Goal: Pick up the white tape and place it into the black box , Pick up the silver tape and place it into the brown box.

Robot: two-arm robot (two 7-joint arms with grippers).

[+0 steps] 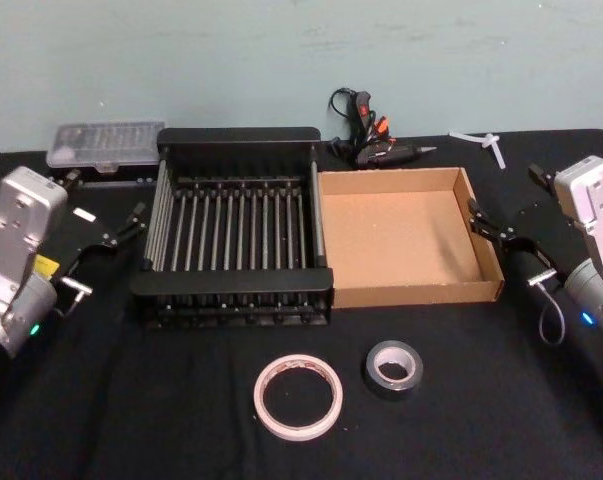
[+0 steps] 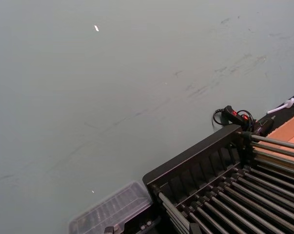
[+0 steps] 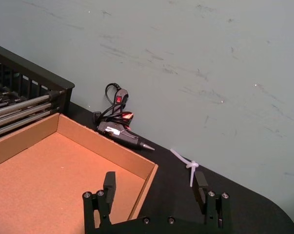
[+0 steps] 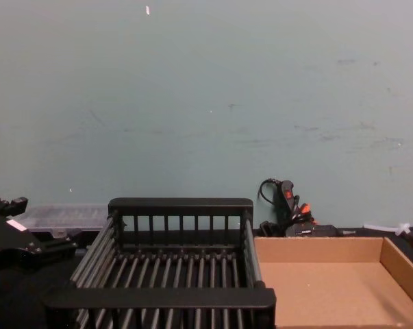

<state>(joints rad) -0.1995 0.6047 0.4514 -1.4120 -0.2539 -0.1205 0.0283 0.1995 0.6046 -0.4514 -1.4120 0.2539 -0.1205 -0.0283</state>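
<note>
Nothing is being carried yet — the first pick appears to be just starting. The white tape (image 1: 298, 397) is lying flat in front of the black box (image 1: 231, 286), and the silver tape (image 1: 393, 366) is sitting just beside it, nearer the brown box (image 1: 409, 291). Both boxes are standing empty. The left gripper (image 1: 129, 224) is hovering left of the black box; its fingers are parted. The right gripper (image 3: 155, 187) is waiting with fingers apart over the brown box's far right corner. Next, an arm is likely needing to descend onto the white roll's rim.
</note>
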